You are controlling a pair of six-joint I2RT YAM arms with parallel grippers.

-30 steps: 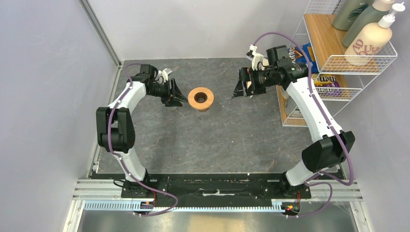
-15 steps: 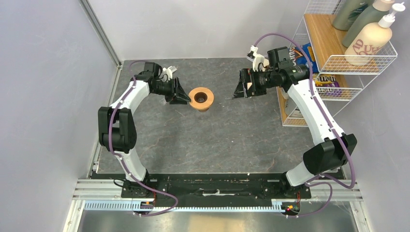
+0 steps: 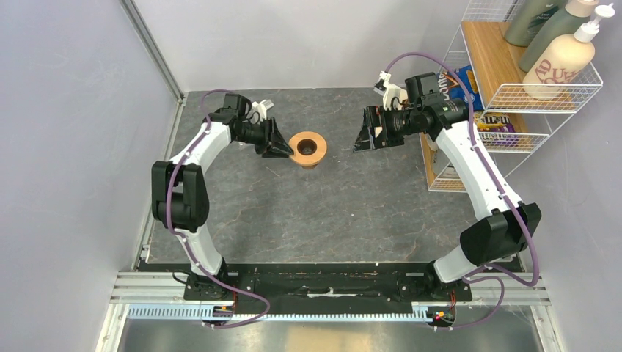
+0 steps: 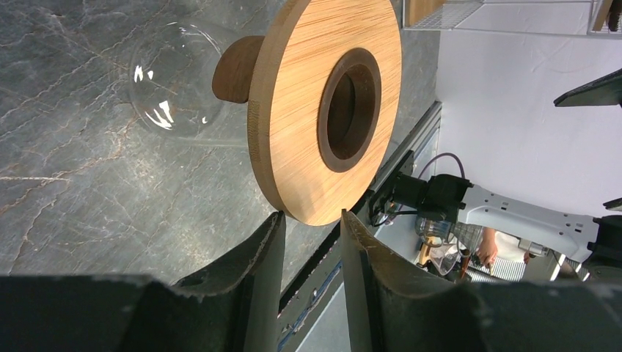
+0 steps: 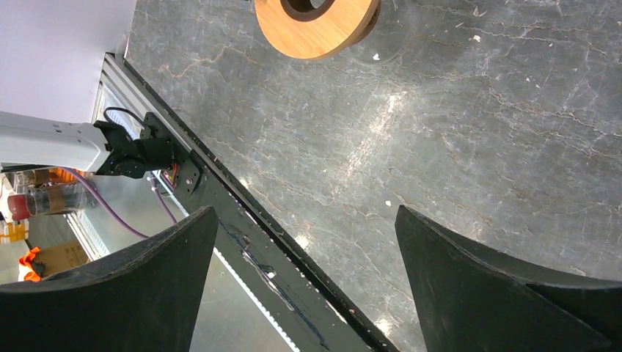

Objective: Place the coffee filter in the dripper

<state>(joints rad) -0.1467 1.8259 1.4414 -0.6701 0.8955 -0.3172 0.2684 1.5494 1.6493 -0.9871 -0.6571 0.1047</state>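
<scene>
Dripper (image 3: 306, 149), left gripper (image 3: 288, 150) now nearer

top external: high, behind the arm bases, looking down on the whole table (image 3: 330, 220); farthest view.
left wrist: looks out along the left gripper (image 4: 311, 218), low over the table, very close to the dripper (image 4: 293, 132).
right wrist: looks out along the right gripper (image 5: 304, 213), tilted down, farther back; dripper at top edge.
shared: dripper and table in all three.
</scene>
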